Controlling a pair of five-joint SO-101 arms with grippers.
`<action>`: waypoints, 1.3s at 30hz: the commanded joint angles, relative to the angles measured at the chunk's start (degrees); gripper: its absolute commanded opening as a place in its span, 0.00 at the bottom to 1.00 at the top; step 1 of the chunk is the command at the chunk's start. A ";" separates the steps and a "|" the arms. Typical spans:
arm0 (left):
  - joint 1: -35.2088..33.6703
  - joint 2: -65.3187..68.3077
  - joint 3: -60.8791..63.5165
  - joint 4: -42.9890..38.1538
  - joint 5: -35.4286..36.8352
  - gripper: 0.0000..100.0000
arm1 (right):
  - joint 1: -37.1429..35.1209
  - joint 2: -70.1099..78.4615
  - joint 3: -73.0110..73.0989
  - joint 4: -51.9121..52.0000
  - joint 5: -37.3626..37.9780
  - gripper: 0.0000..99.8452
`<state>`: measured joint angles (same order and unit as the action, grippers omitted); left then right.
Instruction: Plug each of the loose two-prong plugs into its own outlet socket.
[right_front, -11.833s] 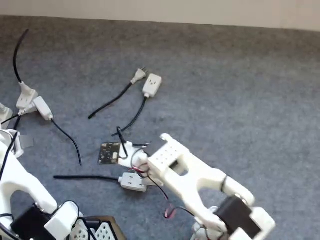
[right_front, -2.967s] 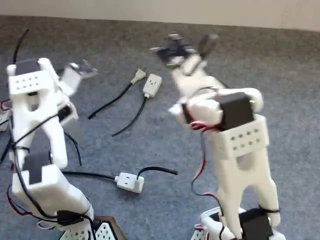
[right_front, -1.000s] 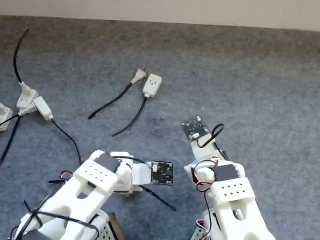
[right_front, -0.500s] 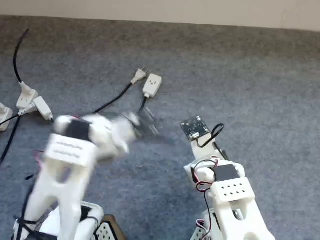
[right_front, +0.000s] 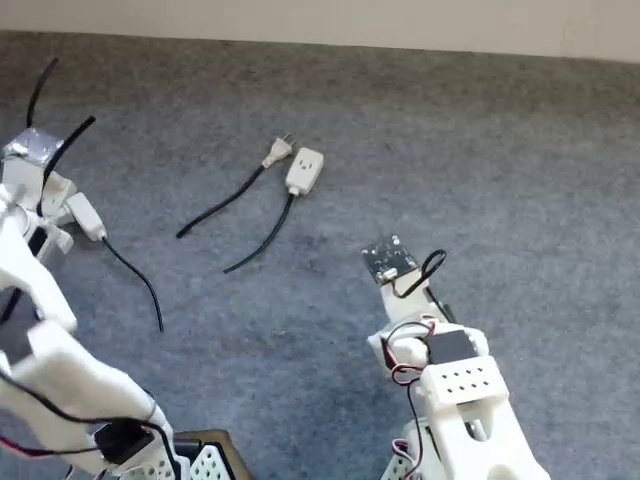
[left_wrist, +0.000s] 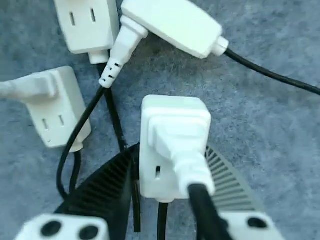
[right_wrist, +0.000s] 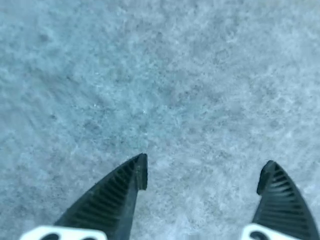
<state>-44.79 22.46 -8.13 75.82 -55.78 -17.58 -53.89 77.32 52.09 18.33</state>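
left fingers (left_wrist: 107, 185) clamped, right fingers (right_wrist: 120, 195) apart

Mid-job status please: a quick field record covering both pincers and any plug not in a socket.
left pincer: shut on a socket that has a plug seated in it, among the other sockets at the far left
right pincer: open, holding nothing, over bare carpet
loose plug: on the mid carpet, not inserted
free socket: right beside the loose plug

Grey carpet (right_front: 500, 150), perhaps pale wall (right_front: 400, 20) behind
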 joint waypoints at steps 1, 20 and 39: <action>-0.84 8.75 -8.13 -0.53 0.35 0.01 | -0.84 -0.40 -0.31 -1.10 -0.53 0.33; -1.80 1.89 -30.20 24.00 0.97 0.22 | -0.84 -0.40 -0.22 -1.10 -0.26 0.33; 43.82 -7.16 -31.69 18.37 31.30 0.22 | -0.84 -0.40 -0.22 -1.10 -0.53 0.33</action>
<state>-8.66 10.59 -39.08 96.13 -27.56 -17.85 -53.89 77.41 52.00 18.33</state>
